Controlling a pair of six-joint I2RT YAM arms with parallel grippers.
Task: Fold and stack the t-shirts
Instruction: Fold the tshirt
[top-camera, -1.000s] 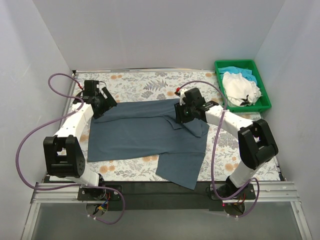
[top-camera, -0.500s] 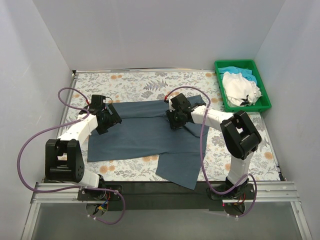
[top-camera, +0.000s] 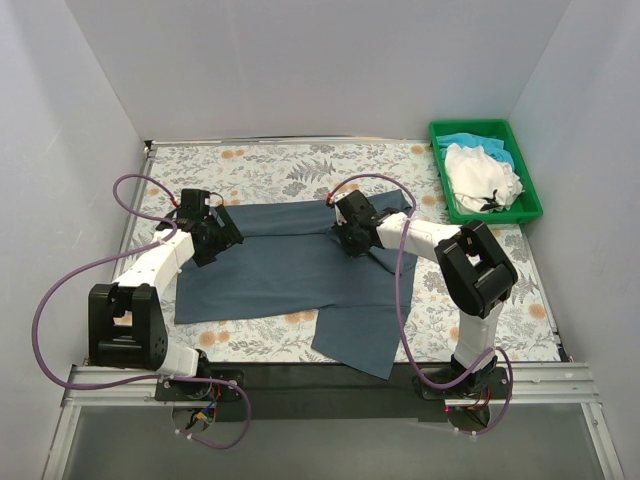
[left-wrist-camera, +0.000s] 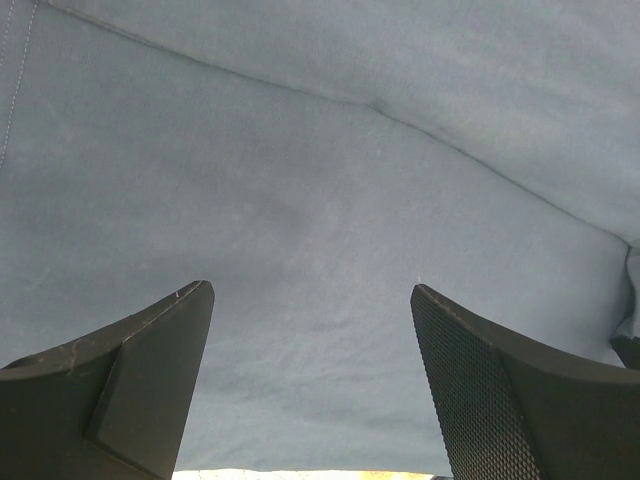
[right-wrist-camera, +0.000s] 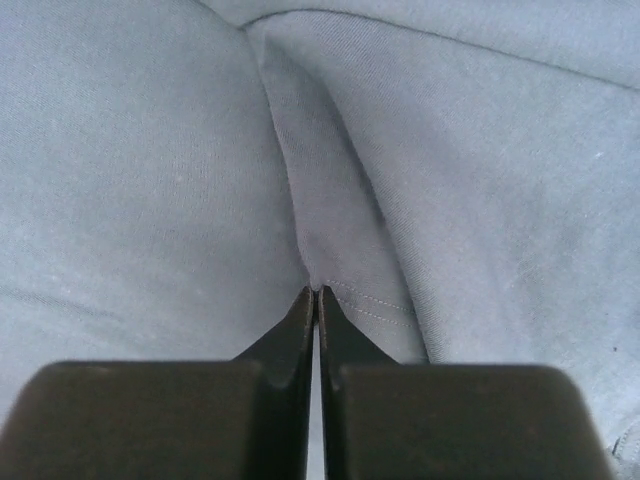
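Right fingers (right-wrist-camera: 290, 340) pinch slate t-shirt (top-camera: 290, 265); green tray (top-camera: 495, 217) well apart.

We're looking at a robotics lab test cell, no question: plain white panel walls (top-camera: 300, 70) box the table in on three sides. The left arm (top-camera: 150, 265) and the right arm (top-camera: 430, 235), both white and black, are bolted to an aluminium rail (top-camera: 330, 385) at the near edge, with purple cables (top-camera: 60, 290) looping out from them. The floral tablecloth (top-camera: 270, 165) gives a homely touch, but with a dark slate t-shirt (top-camera: 280, 270) spread across it and a green plastic tray (top-camera: 497, 216) in the far right corner, this reads as a staged bench rig.
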